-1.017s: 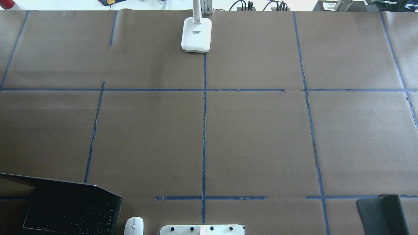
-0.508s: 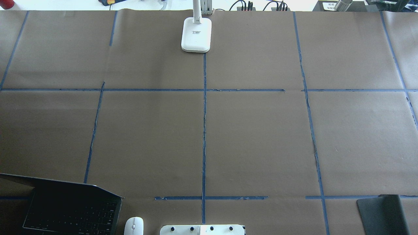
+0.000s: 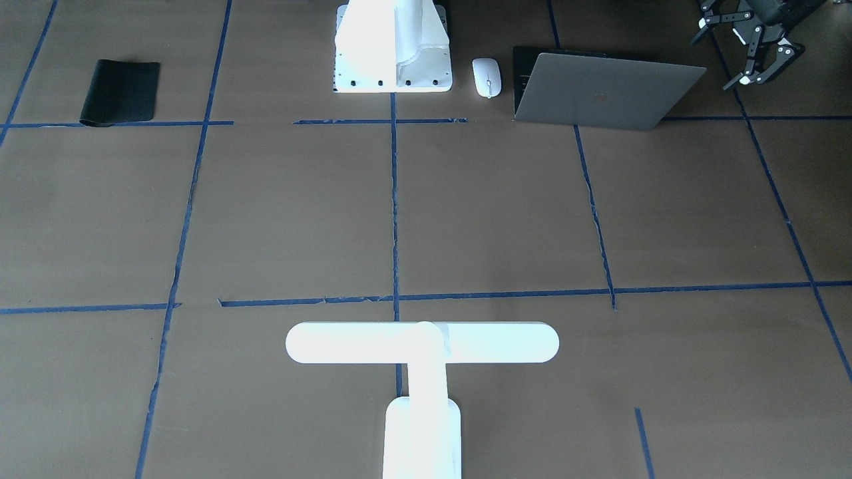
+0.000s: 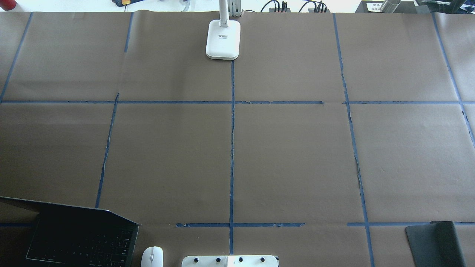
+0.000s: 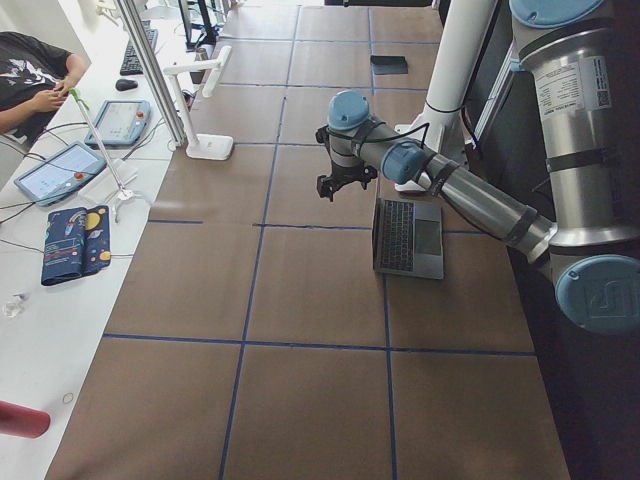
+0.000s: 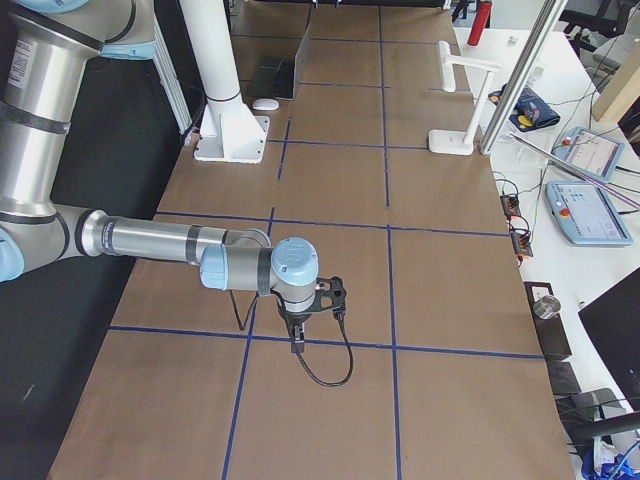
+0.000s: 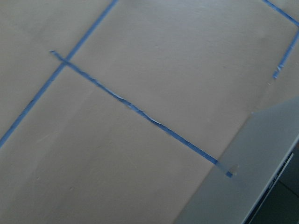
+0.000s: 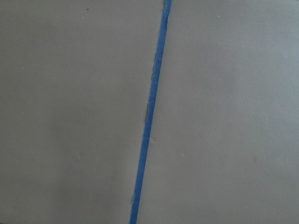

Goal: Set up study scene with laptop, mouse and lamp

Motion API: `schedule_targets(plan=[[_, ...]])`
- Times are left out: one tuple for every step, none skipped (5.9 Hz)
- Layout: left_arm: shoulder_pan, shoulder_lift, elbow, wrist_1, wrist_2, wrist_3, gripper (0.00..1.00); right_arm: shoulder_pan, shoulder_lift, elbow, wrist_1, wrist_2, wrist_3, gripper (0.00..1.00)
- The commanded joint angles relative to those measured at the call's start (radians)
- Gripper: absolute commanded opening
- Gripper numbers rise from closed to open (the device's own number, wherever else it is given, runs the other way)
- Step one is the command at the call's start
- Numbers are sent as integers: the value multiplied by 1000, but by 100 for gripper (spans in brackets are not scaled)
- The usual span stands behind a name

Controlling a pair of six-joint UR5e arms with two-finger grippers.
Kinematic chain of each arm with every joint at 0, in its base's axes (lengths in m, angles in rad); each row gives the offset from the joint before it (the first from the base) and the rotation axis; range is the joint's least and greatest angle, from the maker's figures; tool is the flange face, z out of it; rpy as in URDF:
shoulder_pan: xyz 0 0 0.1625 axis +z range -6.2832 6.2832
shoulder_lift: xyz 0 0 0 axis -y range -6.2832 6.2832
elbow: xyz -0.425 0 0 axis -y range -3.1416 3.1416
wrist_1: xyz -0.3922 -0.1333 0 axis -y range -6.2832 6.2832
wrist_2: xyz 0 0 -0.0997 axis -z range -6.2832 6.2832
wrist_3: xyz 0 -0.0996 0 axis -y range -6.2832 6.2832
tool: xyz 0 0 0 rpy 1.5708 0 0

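Overhead exterior: a table (image 4: 297, 155) covered in brown paper is gridded with blue tape (image 4: 232, 148). Counted left to right: one open laptop (image 4: 79, 237) at the near edge, one mouse (image 4: 151, 256) just beside it, one lamp (image 4: 223, 39) at the far edge, one white bracket (image 4: 230, 261), one black mat (image 4: 434, 243). The left jaws are seen spread and empty; the right jaws' gap cannot be told.

Nothing legible: the print (image 4: 222, 37) on the lamp (image 4: 222, 49) base (two tiny dark lines) is too small to read.
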Motion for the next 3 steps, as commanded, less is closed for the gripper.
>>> schedule_targets(plan=[[104, 24, 4, -80, 5, 20, 98, 0, -1, -2, 0, 0, -1, 100], [152, 24, 9, -82, 8, 19, 98, 0, -1, -2, 0, 0, -1, 100], [184, 20, 10, -82, 23, 17, 98, 0, -1, -2, 0, -1, -1, 100]])
